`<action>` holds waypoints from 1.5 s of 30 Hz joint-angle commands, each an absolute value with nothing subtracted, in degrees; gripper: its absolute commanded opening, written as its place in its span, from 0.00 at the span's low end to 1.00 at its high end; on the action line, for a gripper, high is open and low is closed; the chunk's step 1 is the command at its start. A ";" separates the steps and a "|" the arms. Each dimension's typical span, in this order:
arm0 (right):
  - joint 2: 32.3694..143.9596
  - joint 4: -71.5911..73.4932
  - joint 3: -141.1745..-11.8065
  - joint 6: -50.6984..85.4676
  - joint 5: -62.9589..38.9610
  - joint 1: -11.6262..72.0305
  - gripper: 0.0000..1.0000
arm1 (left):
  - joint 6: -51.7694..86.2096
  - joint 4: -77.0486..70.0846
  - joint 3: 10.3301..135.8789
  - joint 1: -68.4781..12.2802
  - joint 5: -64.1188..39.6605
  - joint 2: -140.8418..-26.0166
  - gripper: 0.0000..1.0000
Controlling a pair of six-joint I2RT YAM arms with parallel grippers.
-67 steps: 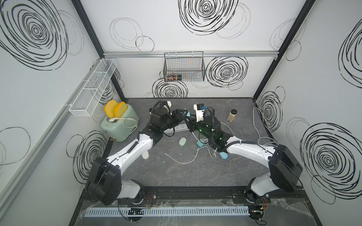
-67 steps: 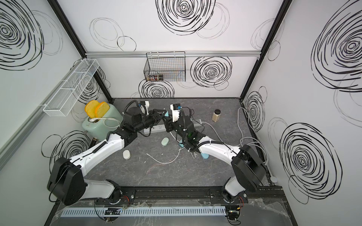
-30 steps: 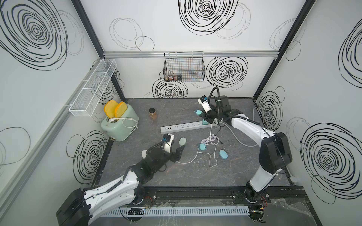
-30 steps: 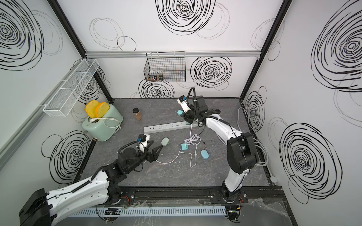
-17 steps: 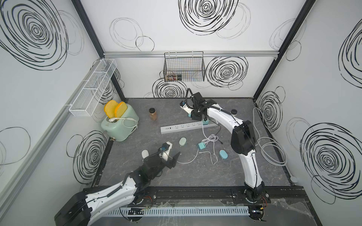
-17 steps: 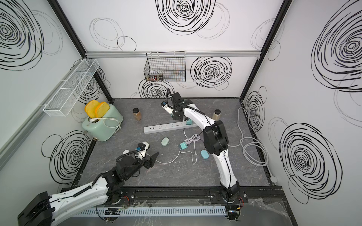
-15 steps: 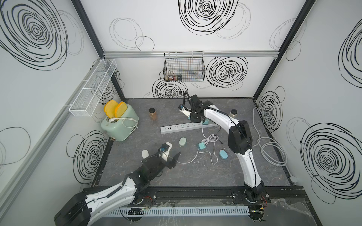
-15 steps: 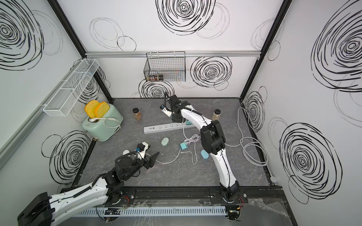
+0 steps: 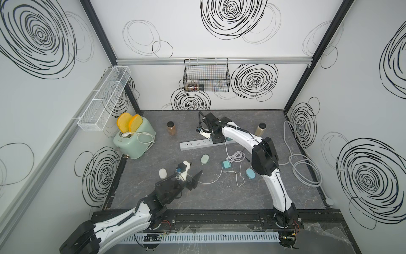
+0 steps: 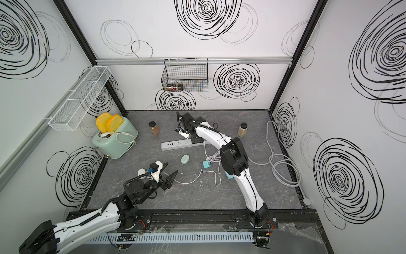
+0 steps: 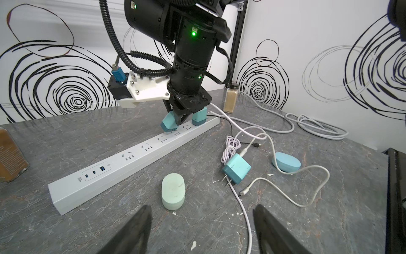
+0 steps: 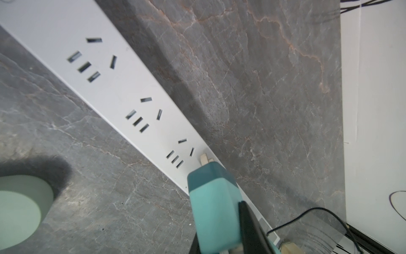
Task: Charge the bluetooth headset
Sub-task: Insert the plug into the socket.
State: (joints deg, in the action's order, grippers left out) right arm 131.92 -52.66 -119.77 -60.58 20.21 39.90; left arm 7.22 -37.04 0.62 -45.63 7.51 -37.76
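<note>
Right gripper (image 11: pixel 175 119) clamped on teal charger (image 12: pixel 211 202), prongs tilted just ahead over power strip (image 12: pixel 123 92) (I'm aiming for a socket); left gripper (image 11: pixel 202 233) apart.

Teal charger (image 12: pixel 212 204) — white strip (image 12: pixel 123 88), grey-veined table (image 12: pixel 263 88).

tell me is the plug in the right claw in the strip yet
Out: the plug hangs tilted over the strip, prongs bare beside a socket.
</note>
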 commanded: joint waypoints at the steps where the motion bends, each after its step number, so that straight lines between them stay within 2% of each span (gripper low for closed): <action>1: 128.77 -55.26 -119.53 -61.83 23.36 40.97 0.10 | 7.64 -40.65 0.18 -45.40 6.79 -37.88 0.76; 10: 127.55 -56.08 -119.82 -61.66 20.72 42.40 0.10 | 7.74 -40.69 0.00 -45.41 6.77 -37.44 0.76; 17: 123.47 -58.98 -118.87 -58.97 11.25 40.47 0.11 | 5.54 -41.25 0.36 -45.41 8.79 -38.78 0.76; 22: 119.32 -59.74 -114.76 -56.04 4.98 36.71 0.11 | 1.28 -46.26 4.14 -45.40 10.30 -46.43 0.77; 26: 115.16 -56.99 -110.34 -55.53 0.35 34.15 0.13 | -4.07 -48.89 11.94 -44.90 10.21 -57.39 0.80; 31: 109.13 -51.57 -101.37 -55.19 -4.83 31.65 0.13 | -19.06 -58.60 17.34 -40.83 -1.87 -68.49 0.80; 36: 104.59 -49.18 -96.67 -55.27 -7.68 31.30 0.13 | -27.03 -56.30 25.25 -31.70 -20.99 -74.60 0.77; 39: 101.90 -46.74 -93.98 -55.71 -8.82 31.77 0.13 | -38.94 -49.69 28.85 -30.70 -28.34 -76.10 0.77; 45: 100.22 -46.02 -92.77 -55.68 -9.59 33.37 0.13 | -46.01 -37.40 37.17 -29.55 -34.81 -80.60 0.76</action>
State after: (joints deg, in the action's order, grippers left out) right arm 101.97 -47.64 -93.38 -55.27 -7.25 32.47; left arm -37.56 -42.65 34.37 -29.98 -27.53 -78.94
